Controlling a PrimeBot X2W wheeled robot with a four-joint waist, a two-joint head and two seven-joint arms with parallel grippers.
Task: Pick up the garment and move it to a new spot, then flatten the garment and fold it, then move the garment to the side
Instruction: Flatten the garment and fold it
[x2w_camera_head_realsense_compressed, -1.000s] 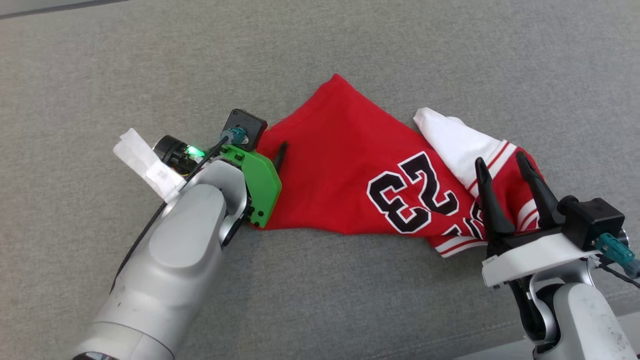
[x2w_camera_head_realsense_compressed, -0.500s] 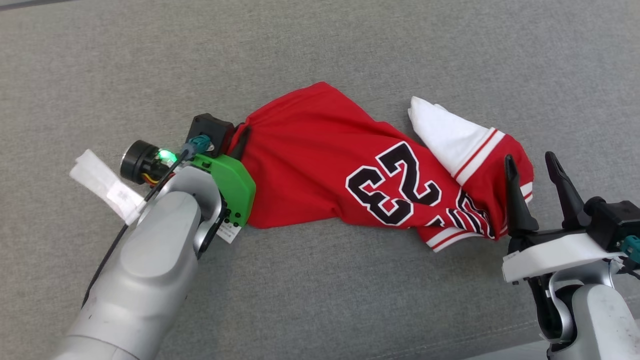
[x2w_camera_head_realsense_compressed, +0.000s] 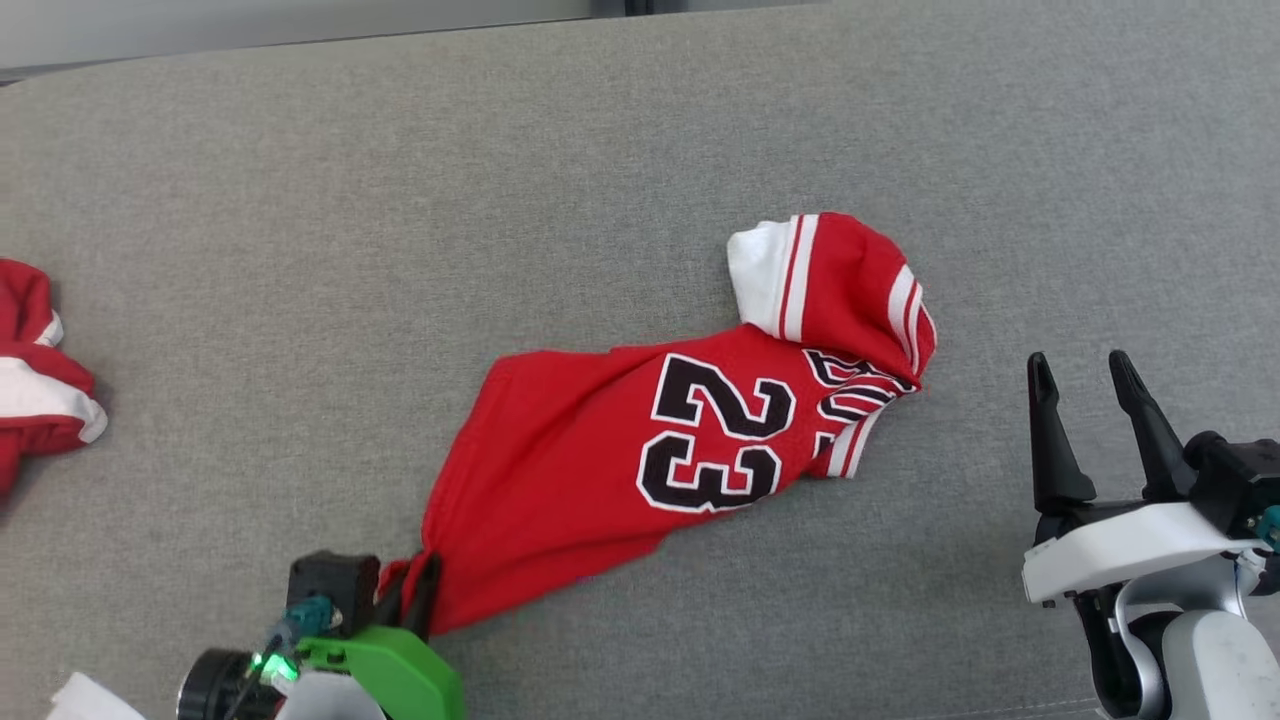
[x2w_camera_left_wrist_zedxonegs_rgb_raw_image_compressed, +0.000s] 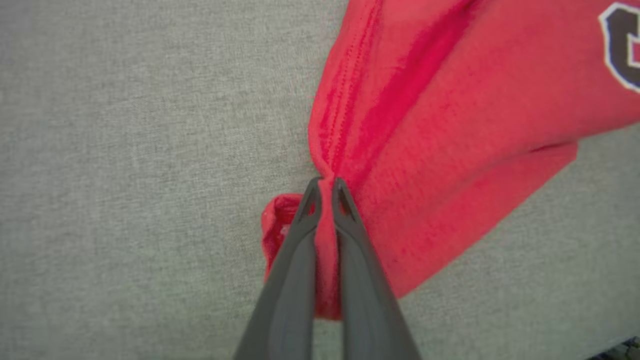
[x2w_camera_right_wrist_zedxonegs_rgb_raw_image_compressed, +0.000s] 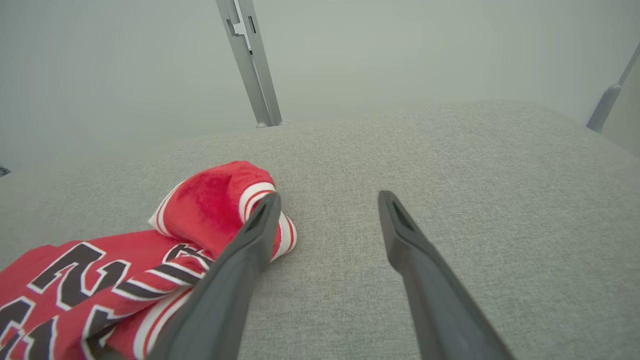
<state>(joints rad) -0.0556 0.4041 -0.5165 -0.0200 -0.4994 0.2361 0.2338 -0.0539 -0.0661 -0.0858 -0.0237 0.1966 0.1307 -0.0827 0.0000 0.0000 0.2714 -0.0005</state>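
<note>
Soft matt red cloth garment, coarse woven grey fabric surface, matt dark plastic-looking left pincer

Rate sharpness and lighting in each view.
Head view: even, soft light, jersey numerals crisp. Left wrist view: slightly soft overall, left gripper shut on the jersey's edge. Right wrist view: hazy and washed-out past the open right gripper.

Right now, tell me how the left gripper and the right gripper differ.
The left gripper is shut on a bunched corner of the red jersey; the right gripper is open and holds nothing. The left gripper sits at the jersey's near corner; the right gripper hangs beside its striped end, apart from it, over the grey surface. Both are dark and two-fingered.
</note>
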